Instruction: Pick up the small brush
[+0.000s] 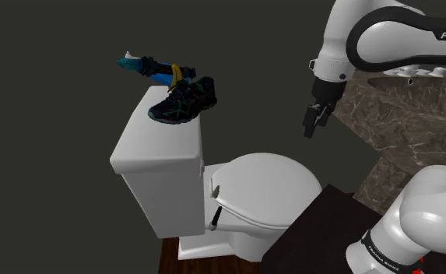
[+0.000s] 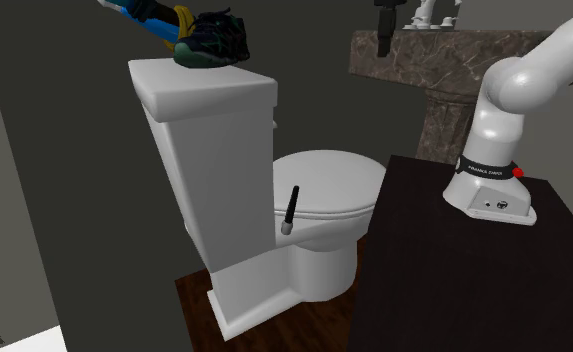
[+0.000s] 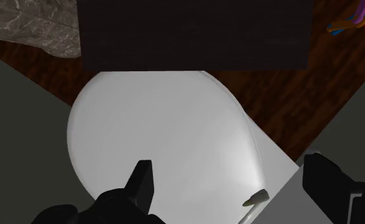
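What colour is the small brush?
The small brush is black with a grey tip; clearest in the second exterior view.

Dark grey walls [image 1: 57,47] enclose a white toilet [image 1: 268,187] on dark wood floor [image 3: 276,108], beside a brown marbled counter [image 1: 384,101].

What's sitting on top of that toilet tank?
A black shoe with green lines, and behind it a yellow banana and a blue object. The shoe covers their lower parts.

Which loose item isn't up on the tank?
The small brush, leaning by the toilet lid; the shoe, banana and blue item are on the tank.
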